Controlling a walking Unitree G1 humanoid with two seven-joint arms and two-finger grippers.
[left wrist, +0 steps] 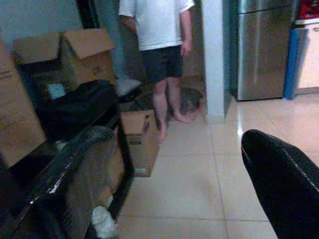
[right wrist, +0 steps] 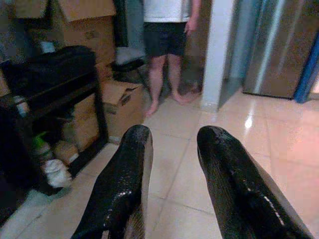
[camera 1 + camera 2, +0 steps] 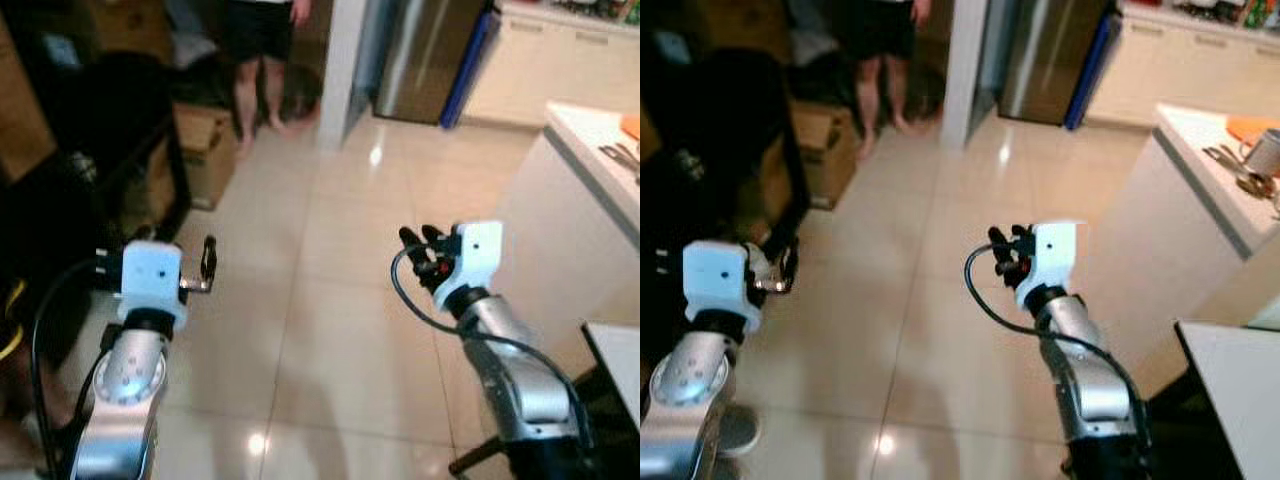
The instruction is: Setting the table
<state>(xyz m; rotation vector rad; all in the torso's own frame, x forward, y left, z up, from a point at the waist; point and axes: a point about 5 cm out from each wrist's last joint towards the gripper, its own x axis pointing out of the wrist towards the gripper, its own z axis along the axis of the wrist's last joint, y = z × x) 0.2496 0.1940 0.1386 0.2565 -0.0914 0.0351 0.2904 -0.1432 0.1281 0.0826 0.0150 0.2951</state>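
Left eye view: both arms raised over the tiled floor [image 3: 330, 300], left claw [image 3: 207, 262] and right claw [image 3: 422, 245] empty; white desk [image 3: 590, 140] at right carries utensils [image 3: 622, 155]. Left wrist view: fingers [image 1: 284, 184] spread wide, person [image 1: 162, 55] by cardboard boxes [image 1: 75, 50]. Right wrist view: fingers [image 2: 124, 184] a little apart, gripping nothing.

A barefoot person [image 1: 160, 55] in a white shirt and dark shorts stands on the glossy tiled floor [image 3: 330, 300] beside a white pillar [image 1: 215, 59]. A steel fridge [image 1: 259, 47] stands beyond the pillar. Open cardboard boxes [image 1: 139, 142] sit beside a black shelf [image 2: 60, 99] that holds bags and bottles.
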